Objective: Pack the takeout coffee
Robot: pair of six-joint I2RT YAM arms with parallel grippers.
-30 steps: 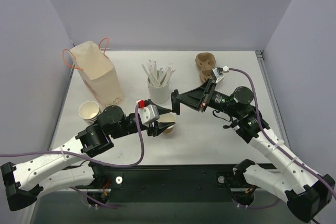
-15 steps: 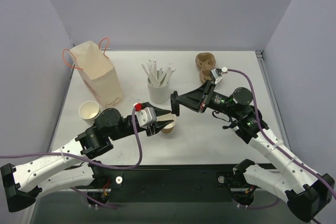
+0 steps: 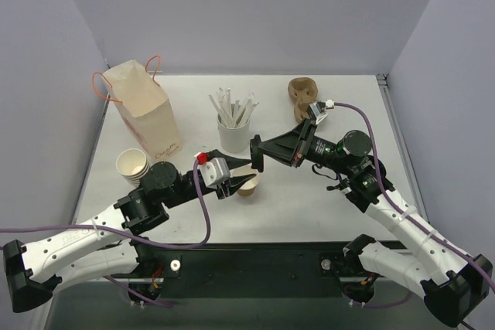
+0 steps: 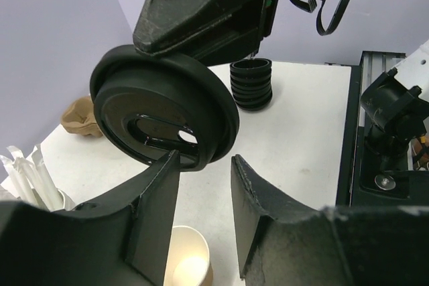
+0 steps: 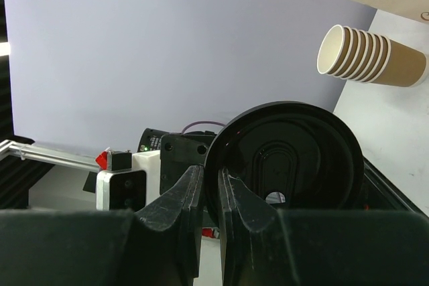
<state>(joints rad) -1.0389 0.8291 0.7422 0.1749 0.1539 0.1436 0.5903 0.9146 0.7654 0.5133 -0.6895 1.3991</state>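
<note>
My right gripper is shut on the rim of a round black lid, held on edge in the air. The lid hangs just beyond my left gripper's fingertips and takes up the middle of the right wrist view, pinched by my right gripper. A single lidless brown paper cup stands upright on the table. It sits below my left gripper, whose jaws stand apart with this cup low between them, not visibly touched. No lidded takeout coffee is in view.
A kraft paper bag with orange handles stands at the back left. A stack of paper cups sits near it. A white cup of stirrers stands mid-table. A brown pulp carrier lies at the back. A stack of black lids stands behind the held lid.
My left jaws have narrowed somewhat over the cup. The right gripper has carried the lid slightly left, closer to the left gripper.
</note>
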